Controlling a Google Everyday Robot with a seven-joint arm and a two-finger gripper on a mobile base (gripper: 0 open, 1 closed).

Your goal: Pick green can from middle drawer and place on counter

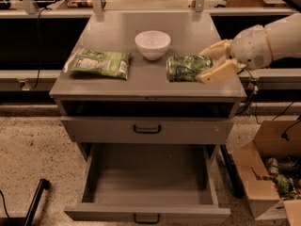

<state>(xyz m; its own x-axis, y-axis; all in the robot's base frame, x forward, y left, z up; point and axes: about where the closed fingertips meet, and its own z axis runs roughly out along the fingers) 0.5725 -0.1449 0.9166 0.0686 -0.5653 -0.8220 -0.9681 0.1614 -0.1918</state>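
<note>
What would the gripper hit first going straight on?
Likely the counter top: the gripper, holding the green can above the counter, aims that way, seemingly just clearing the white bowl.
</note>
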